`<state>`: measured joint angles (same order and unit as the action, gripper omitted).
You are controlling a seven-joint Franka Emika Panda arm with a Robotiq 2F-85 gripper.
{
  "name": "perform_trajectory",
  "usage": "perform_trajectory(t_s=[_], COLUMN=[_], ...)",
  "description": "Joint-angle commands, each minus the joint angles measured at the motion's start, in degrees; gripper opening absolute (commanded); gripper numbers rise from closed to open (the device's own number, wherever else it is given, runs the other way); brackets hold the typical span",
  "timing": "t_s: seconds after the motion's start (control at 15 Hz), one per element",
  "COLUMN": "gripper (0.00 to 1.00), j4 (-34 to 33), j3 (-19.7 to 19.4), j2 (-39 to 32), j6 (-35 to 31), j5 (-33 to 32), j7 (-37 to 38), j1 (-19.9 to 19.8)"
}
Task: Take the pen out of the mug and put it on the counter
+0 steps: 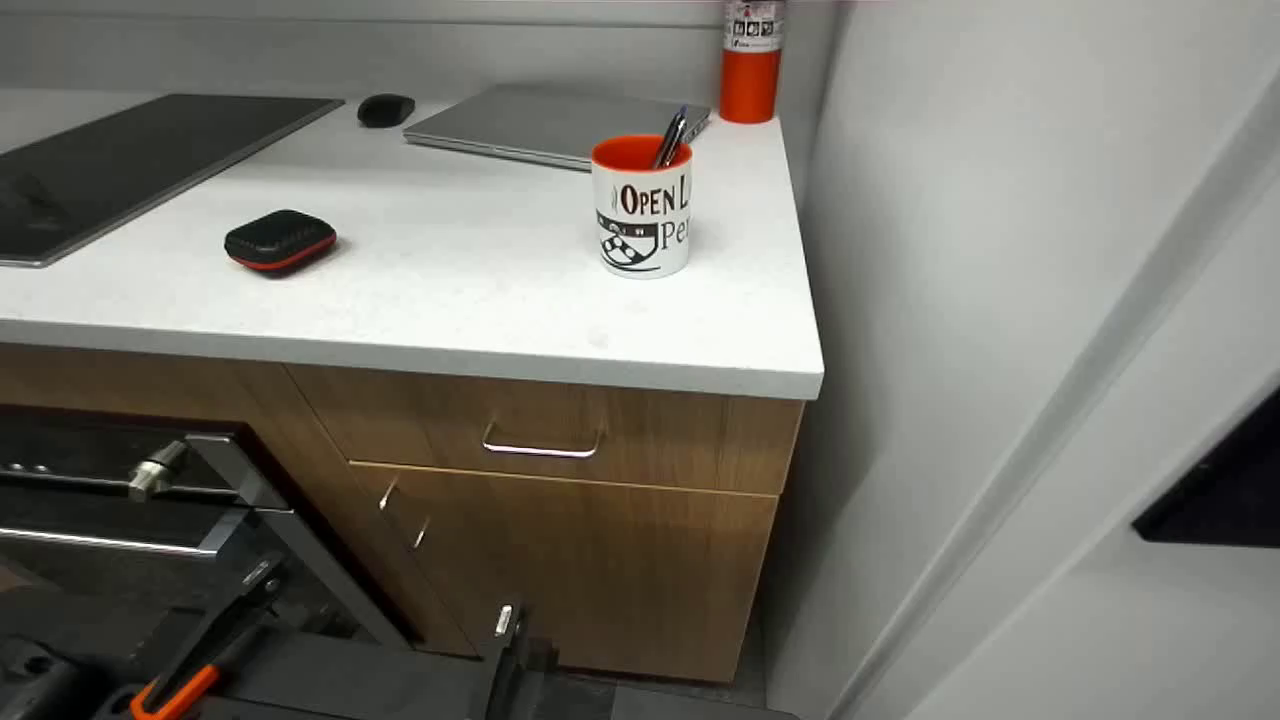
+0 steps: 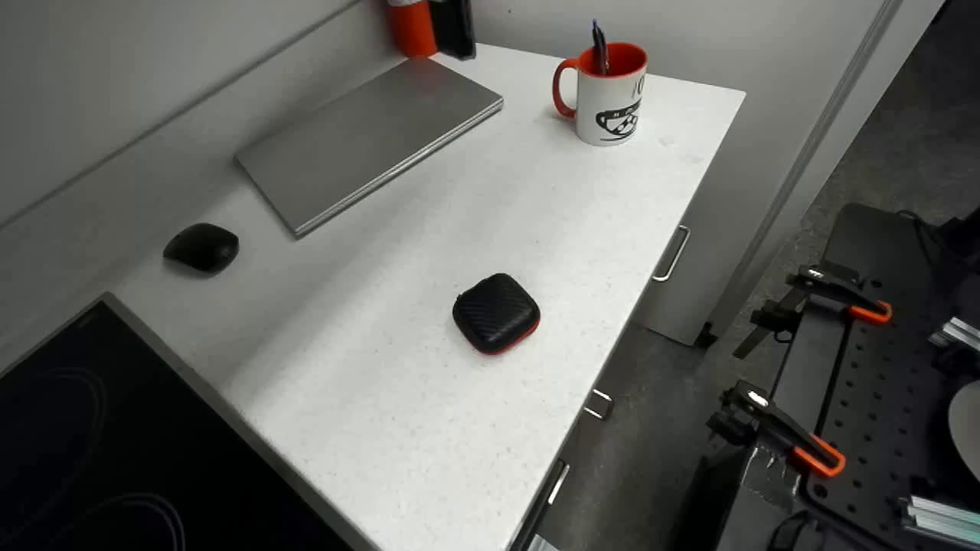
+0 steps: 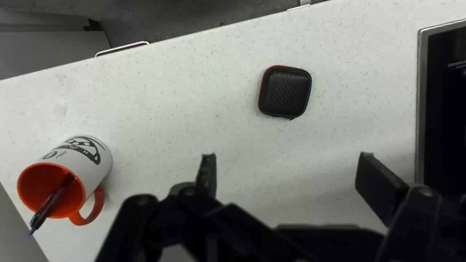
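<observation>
Wrist view: pen (image 3: 48, 207) is leaning in mug (image 3: 91, 173), one end poking out. Mug is standing on counter (image 3: 174, 102), black case (image 3: 285, 91) lying well apart from it. Gripper (image 3: 286, 160) is hanging clear of mug, jaws gaping wide.

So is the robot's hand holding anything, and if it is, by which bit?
Nothing is being held. In the wrist view, the hand is wide open, and the pen leans inside the mug, apart from it.
</observation>
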<state>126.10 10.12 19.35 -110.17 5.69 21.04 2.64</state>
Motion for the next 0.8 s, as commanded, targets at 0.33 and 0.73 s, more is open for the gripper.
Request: perform_trajectory(t_s=[0.33, 0.73], gripper=[1.00, 1.00], j4=[1.0, 7.4], j3=[-0.9, -5.7], j2=[-0.5, -2.5], j6=[-2.0, -12.0], j5=[-3.1, -10.8], j7=[0.5, 0.8], j1=[-0.8, -6.1])
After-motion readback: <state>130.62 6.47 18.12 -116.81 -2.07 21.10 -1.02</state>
